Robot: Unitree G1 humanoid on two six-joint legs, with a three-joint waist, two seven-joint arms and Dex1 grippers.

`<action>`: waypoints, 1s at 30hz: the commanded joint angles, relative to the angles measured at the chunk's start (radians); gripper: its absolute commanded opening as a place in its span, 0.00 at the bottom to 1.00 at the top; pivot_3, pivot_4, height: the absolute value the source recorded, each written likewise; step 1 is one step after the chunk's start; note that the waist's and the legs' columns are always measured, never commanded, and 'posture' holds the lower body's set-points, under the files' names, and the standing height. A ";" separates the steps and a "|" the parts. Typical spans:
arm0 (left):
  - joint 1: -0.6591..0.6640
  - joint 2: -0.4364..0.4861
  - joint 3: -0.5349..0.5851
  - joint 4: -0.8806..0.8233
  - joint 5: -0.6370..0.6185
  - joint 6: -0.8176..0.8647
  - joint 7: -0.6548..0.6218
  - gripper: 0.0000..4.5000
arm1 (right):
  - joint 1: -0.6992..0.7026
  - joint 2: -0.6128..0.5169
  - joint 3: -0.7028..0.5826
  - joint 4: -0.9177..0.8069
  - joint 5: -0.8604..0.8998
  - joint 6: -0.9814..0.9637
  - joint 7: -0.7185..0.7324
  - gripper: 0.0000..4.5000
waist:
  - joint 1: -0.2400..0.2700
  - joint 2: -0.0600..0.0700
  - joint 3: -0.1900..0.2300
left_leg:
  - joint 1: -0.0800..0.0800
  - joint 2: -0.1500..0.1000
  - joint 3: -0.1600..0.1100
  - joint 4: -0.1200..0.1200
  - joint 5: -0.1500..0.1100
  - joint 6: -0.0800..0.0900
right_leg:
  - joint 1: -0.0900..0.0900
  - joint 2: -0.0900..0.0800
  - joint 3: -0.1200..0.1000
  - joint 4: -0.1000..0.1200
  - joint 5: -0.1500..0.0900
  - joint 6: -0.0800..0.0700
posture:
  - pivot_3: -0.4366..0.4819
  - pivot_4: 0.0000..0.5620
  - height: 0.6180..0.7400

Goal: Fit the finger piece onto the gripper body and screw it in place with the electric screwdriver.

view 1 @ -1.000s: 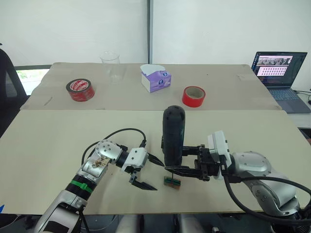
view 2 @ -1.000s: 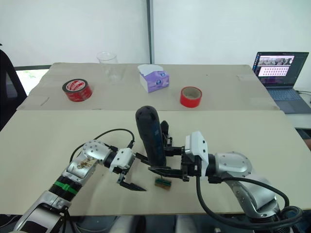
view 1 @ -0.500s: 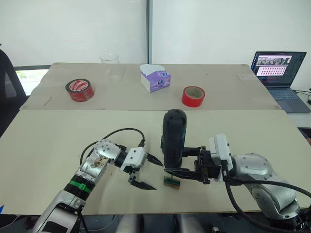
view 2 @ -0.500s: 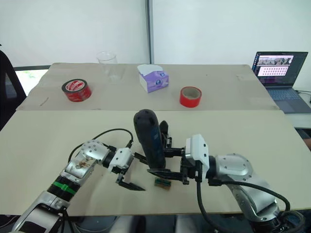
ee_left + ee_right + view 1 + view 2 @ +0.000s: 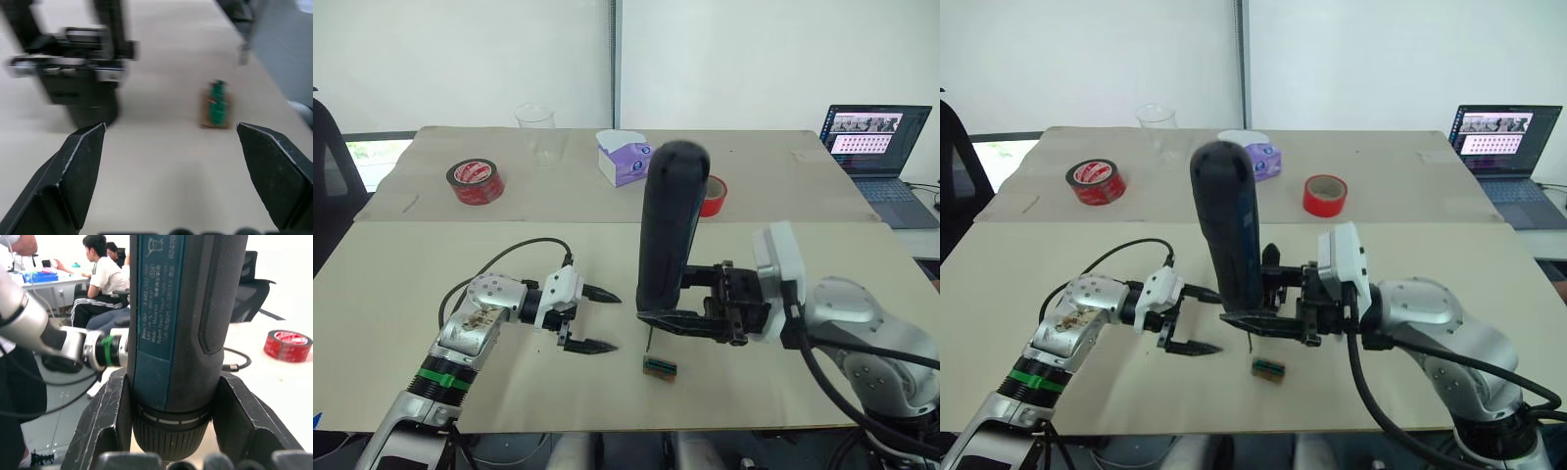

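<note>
My right gripper [image 5: 668,299] is shut on the electric screwdriver [image 5: 667,230], a thick black stick held upright, rounded end up. Its thin bit [image 5: 649,338] hangs above the table, just beyond a small green-brown tray [image 5: 660,367]. In the right wrist view the screwdriver [image 5: 181,333] sits clamped between the two fingers [image 5: 105,421]. My left gripper [image 5: 614,321] stands open and empty to the left of the tray; in its wrist view the tray [image 5: 216,105] lies ahead between the spread fingers [image 5: 73,171]. The finger piece and the gripper body of my right arm are in view there too.
On the far table stand a red tape roll [image 5: 475,181], a clear cup [image 5: 536,132], a purple tissue box [image 5: 625,162] and a second red roll [image 5: 717,201]. A laptop [image 5: 876,147] is at the far right. People sit in the background [image 5: 105,281].
The right gripper has lifted the screwdriver well up, so its bit has risen off the tray. The left gripper has drawn back to the left, away from the tray.
</note>
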 commanded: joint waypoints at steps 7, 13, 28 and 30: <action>-0.011 -0.136 -0.017 -0.030 0.060 0.128 0.273 1.00 | -0.056 -0.023 -0.042 0.014 0.059 0.021 -0.022 0.42 | -0.001 0.000 0.000 | 0.000 0.000 0.000 0.000 0.000 0.000 | 0.000 0.000 0.000 0.000 0.000 0.000 | 0.48 0.27 1.00; 0.013 -0.226 -0.083 -0.016 0.147 0.119 0.400 1.00 | -0.018 -0.026 -0.027 0.021 0.008 -0.006 -0.007 0.42 | 0.000 0.000 0.000 | 0.000 -0.001 0.000 0.000 0.000 0.000 | 0.000 0.000 0.000 0.000 0.000 0.000 | 0.48 0.27 1.00; -0.078 -0.247 -0.128 0.265 0.191 -0.182 0.277 0.52 | -0.003 -0.036 -0.035 0.021 -0.033 0.000 0.008 0.42 | -0.001 0.000 0.000 | 0.000 -0.001 0.000 -0.001 0.000 0.000 | 0.000 -0.001 0.000 0.000 0.000 0.000 | 0.48 0.27 1.00; -0.152 -0.229 -0.137 0.414 0.167 -0.324 0.097 0.52 | -0.001 -0.045 -0.042 0.018 -0.019 0.006 0.019 0.42 | -0.001 0.000 0.000 | 0.000 -0.001 0.001 0.000 0.000 0.000 | 0.000 0.000 0.000 0.000 0.000 0.000 | 0.48 0.27 1.00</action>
